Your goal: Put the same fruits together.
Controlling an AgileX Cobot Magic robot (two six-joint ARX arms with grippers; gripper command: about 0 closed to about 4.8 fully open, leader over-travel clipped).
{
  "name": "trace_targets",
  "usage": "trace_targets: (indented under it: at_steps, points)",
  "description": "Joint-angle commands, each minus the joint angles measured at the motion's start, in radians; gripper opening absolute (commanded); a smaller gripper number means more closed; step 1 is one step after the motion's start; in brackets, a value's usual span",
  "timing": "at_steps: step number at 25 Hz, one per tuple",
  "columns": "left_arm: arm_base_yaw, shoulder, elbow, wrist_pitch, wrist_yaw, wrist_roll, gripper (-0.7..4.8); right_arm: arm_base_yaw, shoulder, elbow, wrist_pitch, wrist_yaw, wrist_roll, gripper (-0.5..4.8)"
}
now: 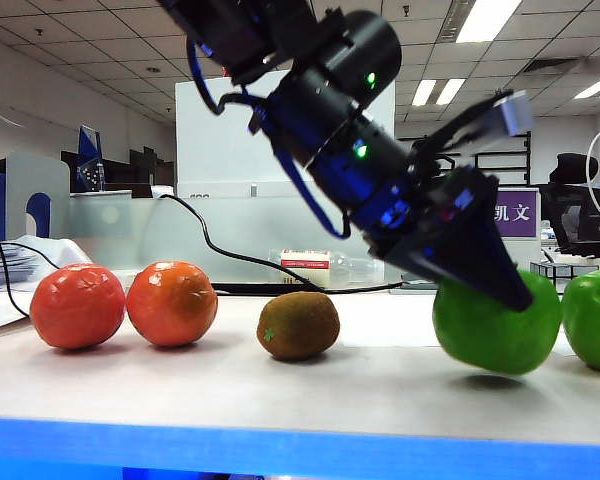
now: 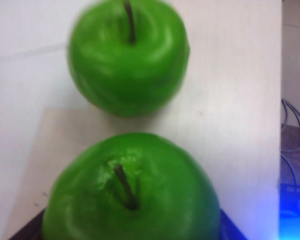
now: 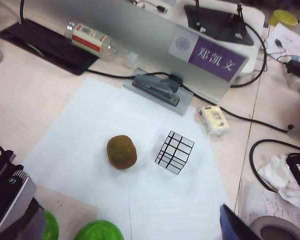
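Office desks and ceiling lights are seen behind the table [image 1: 310,390]. Two oranges [image 1: 78,305] sit left, one kiwi [image 1: 298,325] mid-table. One green apple [image 1: 495,322] is clasped by the left gripper [image 1: 510,285], beside the second apple [image 1: 594,318]. Right gripper [image 3: 237,225] is spread wide, empty, high above the table.

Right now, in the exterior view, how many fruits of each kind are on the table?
Oranges: 2
Kiwis: 1
Green apples: 2
Total: 5
The left claw grips the nearer green apple; the right claw hangs open above the table, outside that view.
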Motion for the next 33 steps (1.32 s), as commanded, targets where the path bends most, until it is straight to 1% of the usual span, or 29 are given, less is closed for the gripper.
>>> trace_targets:
  at_steps: [1,6,15,22,24,25,26,27,28,29,30,33]
  points:
    - [-0.002,-0.005,-0.034,0.109,0.029,-0.05,-0.05,0.001,-0.004,-0.001,0.014,-0.001,-0.002,4.79]
    - [-0.002,0.006,-0.037,0.203,0.027,-0.083,-0.06,0.001,-0.003,-0.001,0.014,-0.001,-0.002,4.79]
    - [-0.001,0.063,-0.038,0.195,0.016,-0.103,-0.06,0.001,-0.003,-0.001,0.013,-0.001,-0.002,4.79]
    - [0.005,0.066,-0.039,0.178,0.019,-0.105,-0.01,0.002,-0.003,-0.001,0.014,-0.001,-0.002,4.79]
    - [0.013,0.066,-0.039,0.162,0.032,-0.105,0.78,0.002,-0.003,-0.001,0.014,-0.001,-0.002,4.79]
    - [0.016,0.066,-0.039,0.155,0.03,-0.105,1.63,0.002,-0.003,-0.001,0.014,-0.001,-0.002,4.79]
    - [0.019,0.066,-0.039,0.15,0.03,-0.105,2.23,0.002,-0.003,-0.001,0.014,-0.001,-0.002,4.79]
    - [0.021,0.066,-0.039,0.143,0.029,-0.105,3.07,0.002,-0.003,-0.001,0.014,-0.001,-0.002,4.79]
    - [0.023,0.066,-0.039,0.141,0.022,-0.105,3.5,0.002,-0.003,-0.001,0.014,-0.001,-0.002,4.79]
    - [0.025,0.066,-0.039,0.14,0.021,-0.105,4.36,0.002,-0.003,-0.001,0.014,-0.001,-0.002,4.79]
    - [0.026,0.066,-0.039,0.14,0.022,-0.105,4.75,0.002,-0.003,-0.001,0.014,-0.001,-0.002,4.79]
    - [0.026,0.066,-0.039,0.142,-0.023,-0.105,4.79,0.002,-0.003,-0.001,0.014,-0.002,-0.002,4.79]
